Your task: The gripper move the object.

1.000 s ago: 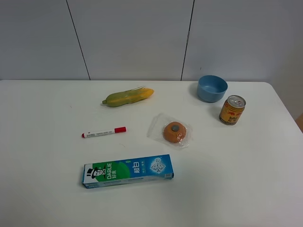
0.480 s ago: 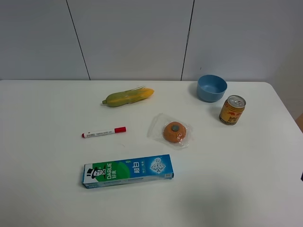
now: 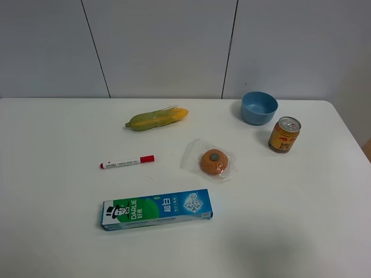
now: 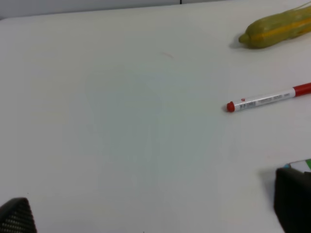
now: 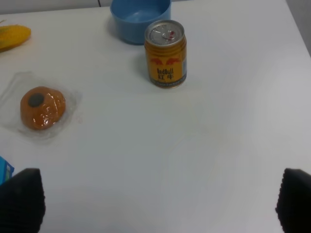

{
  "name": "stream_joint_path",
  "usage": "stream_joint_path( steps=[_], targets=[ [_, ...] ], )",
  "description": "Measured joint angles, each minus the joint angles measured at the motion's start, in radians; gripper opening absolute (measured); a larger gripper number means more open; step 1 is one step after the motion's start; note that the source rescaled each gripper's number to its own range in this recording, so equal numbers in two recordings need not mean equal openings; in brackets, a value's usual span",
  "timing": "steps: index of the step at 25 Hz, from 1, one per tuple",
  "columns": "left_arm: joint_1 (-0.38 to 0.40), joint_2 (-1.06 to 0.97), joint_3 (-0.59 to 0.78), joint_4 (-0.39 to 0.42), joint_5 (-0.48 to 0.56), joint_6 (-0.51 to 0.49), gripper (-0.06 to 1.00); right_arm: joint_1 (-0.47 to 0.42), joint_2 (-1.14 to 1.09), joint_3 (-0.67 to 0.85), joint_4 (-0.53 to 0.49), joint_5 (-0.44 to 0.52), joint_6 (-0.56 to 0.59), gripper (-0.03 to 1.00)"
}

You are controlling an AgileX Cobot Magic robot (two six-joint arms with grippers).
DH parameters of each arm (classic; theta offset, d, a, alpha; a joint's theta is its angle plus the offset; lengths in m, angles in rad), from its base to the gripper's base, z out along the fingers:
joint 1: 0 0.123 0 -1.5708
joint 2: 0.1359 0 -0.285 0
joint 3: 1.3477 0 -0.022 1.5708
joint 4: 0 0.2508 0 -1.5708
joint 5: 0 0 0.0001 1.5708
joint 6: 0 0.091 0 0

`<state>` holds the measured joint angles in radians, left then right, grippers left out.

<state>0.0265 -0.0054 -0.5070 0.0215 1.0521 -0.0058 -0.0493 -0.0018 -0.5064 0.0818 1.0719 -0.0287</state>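
The light-blue bowl (image 3: 259,108) stands upright and empty at the back right of the white table, just behind the gold-and-red can (image 3: 284,134). In the right wrist view the bowl (image 5: 140,18) is cut by the picture edge, beyond the can (image 5: 165,53). My right gripper (image 5: 155,204) is open and empty, well short of the can and bowl, with only its dark fingertips (image 5: 20,200) showing. My left gripper (image 4: 155,213) is open and empty over bare table, with its fingertips (image 4: 293,200) at the picture's corners. Neither gripper shows in the exterior view.
A corn cob (image 3: 156,119), a red-capped marker (image 3: 127,162), a wrapped orange bun (image 3: 214,161) and a green-blue toothpaste box (image 3: 157,209) lie across the middle of the table (image 3: 52,231). The table's right edge runs close to the can.
A dark sliver at the right edge of the exterior view half a second ago is gone now. None of the objects has moved.
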Motion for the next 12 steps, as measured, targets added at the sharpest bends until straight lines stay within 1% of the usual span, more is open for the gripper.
stream_joint_path(
  steps=[6,12],
  targets=[
    [0.000,0.000,0.000,0.000,0.000,0.000,1.00,0.000,0.000,0.000,0.035,0.000,-0.042,1.00],
    [0.000,0.000,0.000,0.000,0.000,0.000,1.00,0.000,0.000,0.000,0.027,0.000,-0.033,1.00]
  ],
)
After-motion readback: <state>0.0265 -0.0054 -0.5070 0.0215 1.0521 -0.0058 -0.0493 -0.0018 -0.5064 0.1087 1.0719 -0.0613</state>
